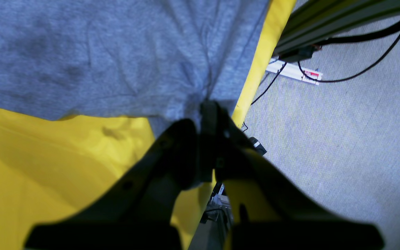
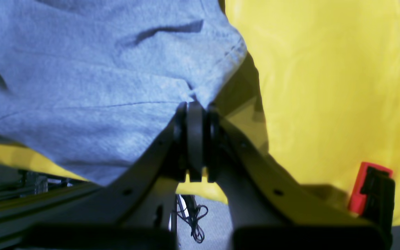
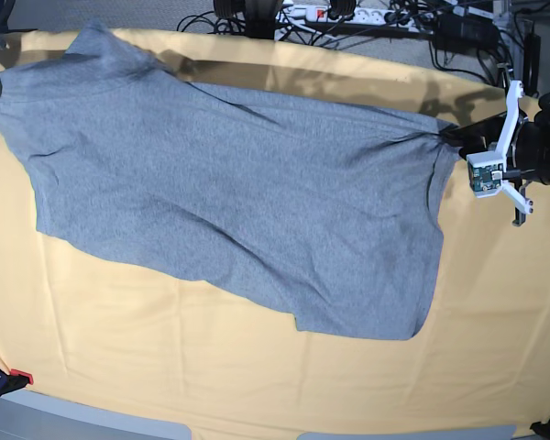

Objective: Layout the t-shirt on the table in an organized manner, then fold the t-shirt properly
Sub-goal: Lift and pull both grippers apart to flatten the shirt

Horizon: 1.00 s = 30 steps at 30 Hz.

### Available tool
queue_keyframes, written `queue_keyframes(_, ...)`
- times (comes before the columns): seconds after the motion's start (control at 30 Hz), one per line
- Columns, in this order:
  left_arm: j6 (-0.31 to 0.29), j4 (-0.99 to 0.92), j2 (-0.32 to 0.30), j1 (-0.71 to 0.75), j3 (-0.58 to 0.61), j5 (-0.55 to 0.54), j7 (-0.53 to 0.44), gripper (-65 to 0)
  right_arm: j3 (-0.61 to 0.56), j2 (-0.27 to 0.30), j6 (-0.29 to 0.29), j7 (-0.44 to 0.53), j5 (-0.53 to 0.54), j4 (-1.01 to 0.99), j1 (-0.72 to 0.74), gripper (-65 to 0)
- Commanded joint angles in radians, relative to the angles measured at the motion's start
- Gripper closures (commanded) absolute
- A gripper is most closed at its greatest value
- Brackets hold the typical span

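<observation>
Over the desk (image 3: pixel 257 385), both pincers clamp opposite t-shirt (image 3: pixel 238 192) edges: left pincer (image 1: pixel 205 106) at the desk's edge, right pincer (image 2: pixel 194 107).

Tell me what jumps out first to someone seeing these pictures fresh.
A heather-grey cotton t-shirt stretched wide across the yellow-orange cloth-covered table, plain side up. The left end effector pinches its edge by the table's border, and the right end effector is shut on fabric at the opposite end.

Tabletop (image 3: pixel 257 367) is draped in creased yellow-orange cloth; grey t-shirt (image 3: pixel 238 192) is spread across its far half, plain side up.
</observation>
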Motion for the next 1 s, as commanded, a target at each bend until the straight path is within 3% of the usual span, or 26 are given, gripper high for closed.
queue_keyframes(0.0,-0.005,0.005,-0.027,-0.014,-0.015,-0.012,-0.010,0.0,0.012,0.020,0.006,0.019,0.014,0.015,-0.017,0.0)
queue_keyframes(0.13,-0.005,0.005,-0.060,-0.014,-0.015,-0.012,-0.010,0.0,0.012,0.020,0.006,0.019,0.014,0.015,-0.036,0.0)
queue_keyframes(0.37,-0.005,0.005,-0.196,-0.014,-0.015,-0.012,-0.010,0.0,0.012,0.020,0.006,0.019,0.013,0.015,-0.035,0.0)
queue_keyframes(0.57,-0.005,0.004,-0.191,-0.014,-0.015,-0.012,-0.010,0.0,0.012,0.027,0.006,0.019,0.013,0.015,-0.036,0.0)
queue_keyframes(0.67,-0.005,-0.011,-0.192,-0.014,-0.015,0.056,-0.010,0.0,0.012,0.028,0.006,0.019,0.018,0.015,-0.051,0.0)
queue_keyframes(0.77,-0.005,-0.026,-0.192,-0.013,-0.015,-0.012,-0.010,0.0,0.012,0.029,0.006,0.019,0.035,0.015,-0.091,0.0)
queue_keyframes(0.87,-0.005,-0.026,-0.191,-0.007,-0.015,-0.012,-0.010,0.0,0.012,0.031,0.006,0.019,0.118,0.015,-0.134,0.0)
queue_keyframes(0.97,-0.005,-0.026,-0.191,0.013,-0.015,-0.012,-0.010,0.0,0.012,0.031,0.006,0.019,0.118,0.015,-0.186,0.0)
